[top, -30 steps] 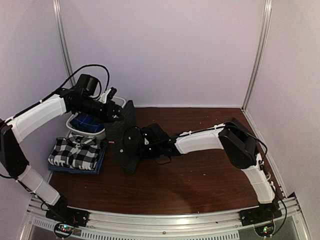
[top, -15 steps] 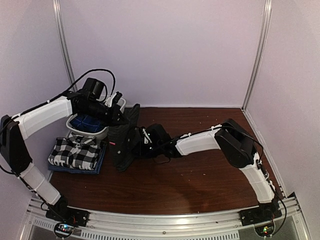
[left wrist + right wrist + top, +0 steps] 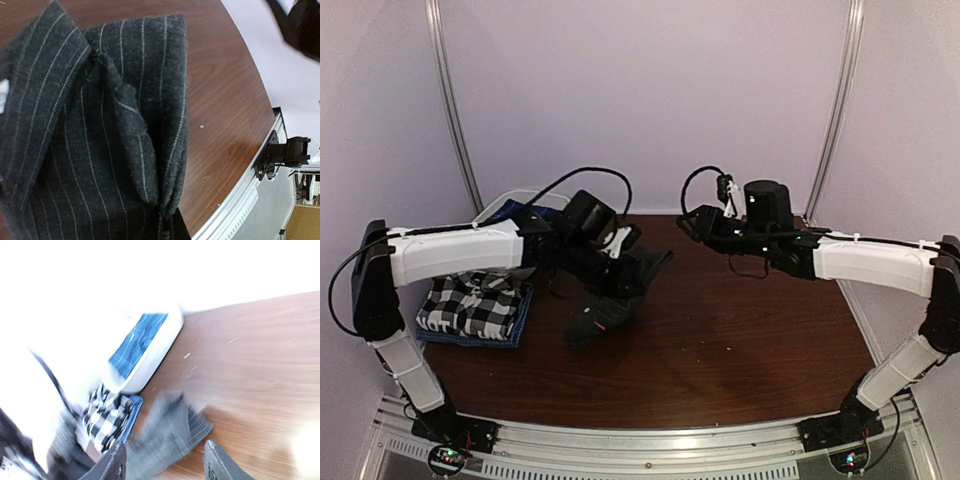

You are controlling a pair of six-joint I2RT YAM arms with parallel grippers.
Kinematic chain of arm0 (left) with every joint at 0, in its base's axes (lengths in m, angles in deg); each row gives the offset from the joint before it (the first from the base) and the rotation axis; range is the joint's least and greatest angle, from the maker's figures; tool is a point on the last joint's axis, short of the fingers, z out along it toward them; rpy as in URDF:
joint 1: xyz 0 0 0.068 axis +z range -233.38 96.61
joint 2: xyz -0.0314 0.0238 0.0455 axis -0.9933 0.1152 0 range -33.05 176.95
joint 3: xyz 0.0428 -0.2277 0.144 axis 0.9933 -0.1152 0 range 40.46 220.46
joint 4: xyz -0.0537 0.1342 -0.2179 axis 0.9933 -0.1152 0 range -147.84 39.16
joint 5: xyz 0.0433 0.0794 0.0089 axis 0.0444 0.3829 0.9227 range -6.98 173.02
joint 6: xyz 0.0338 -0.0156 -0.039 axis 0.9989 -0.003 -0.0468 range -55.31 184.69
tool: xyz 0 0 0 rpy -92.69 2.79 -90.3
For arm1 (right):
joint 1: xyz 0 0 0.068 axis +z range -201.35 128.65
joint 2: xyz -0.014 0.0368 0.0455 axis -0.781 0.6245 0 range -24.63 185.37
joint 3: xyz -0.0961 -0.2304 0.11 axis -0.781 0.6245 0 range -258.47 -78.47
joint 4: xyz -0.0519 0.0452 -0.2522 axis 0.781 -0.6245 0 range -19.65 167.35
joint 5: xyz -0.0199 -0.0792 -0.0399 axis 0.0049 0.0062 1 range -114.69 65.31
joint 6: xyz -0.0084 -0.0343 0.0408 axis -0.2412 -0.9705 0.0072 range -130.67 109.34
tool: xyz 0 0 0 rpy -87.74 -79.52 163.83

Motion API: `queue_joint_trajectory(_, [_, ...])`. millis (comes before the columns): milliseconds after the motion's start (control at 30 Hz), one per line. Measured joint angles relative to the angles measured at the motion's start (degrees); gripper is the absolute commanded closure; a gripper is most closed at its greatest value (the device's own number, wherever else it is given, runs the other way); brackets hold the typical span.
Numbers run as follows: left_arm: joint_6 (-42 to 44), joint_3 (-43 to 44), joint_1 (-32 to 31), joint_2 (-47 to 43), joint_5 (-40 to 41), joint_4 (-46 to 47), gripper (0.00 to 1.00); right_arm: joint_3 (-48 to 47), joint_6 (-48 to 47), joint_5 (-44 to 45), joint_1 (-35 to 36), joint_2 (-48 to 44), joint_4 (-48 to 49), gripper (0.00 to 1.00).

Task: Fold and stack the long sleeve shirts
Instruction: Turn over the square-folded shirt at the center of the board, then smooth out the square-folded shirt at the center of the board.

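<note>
The left gripper (image 3: 628,258) is clenched on the dark pinstriped shirt (image 3: 605,305), which hangs folded from its fingers above the wooden table (image 3: 740,340). In the left wrist view the cloth fills roughly the left half of the picture, hiding all but one dark fingertip at the bottom edge.

Behind that arm's forearm sits a white basket (image 3: 165,337) holding blue plaid cloth (image 3: 137,337), mostly hidden from above. Beside the forearm lies the folded black-and-white checked shirt (image 3: 470,303), stacked on a dark blue shirt (image 3: 523,325) of which only the edge shows.

The right gripper (image 3: 692,222) hangs raised and well apart from the shirt, its fingers (image 3: 216,462) spread and holding nothing. Its wrist view is badly blurred.
</note>
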Motion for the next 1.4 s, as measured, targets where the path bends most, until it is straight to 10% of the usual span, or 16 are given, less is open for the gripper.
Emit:
queue_joint_trajectory(167, [-6.1,5.3,-13.7,14.4,2.1,6.8,0.60,11.4,-0.9,3.0,-2.9,-14.0,-4.8,0.34])
queue_joint_trajectory(333, [-8.8,7.1,-17.4,18.3,3.1,8.5,0.54,23.2,-0.4,3.2,-3.1,-19.6,-10.4,0.24])
queue_joint_trajectory(833, [1.7,-9.6,10.6,0.9,1.0,7.0,0.43,32.4,6.9,6.1,7.8,-16.7,-11.2,0.26])
queue_joint_trajectory(1400, [11.9,-11.7,12.1,13.4,-7.3,5.7,0.38,31.7,11.2,10.5,9.9,-6.2,-6.5,0.45])
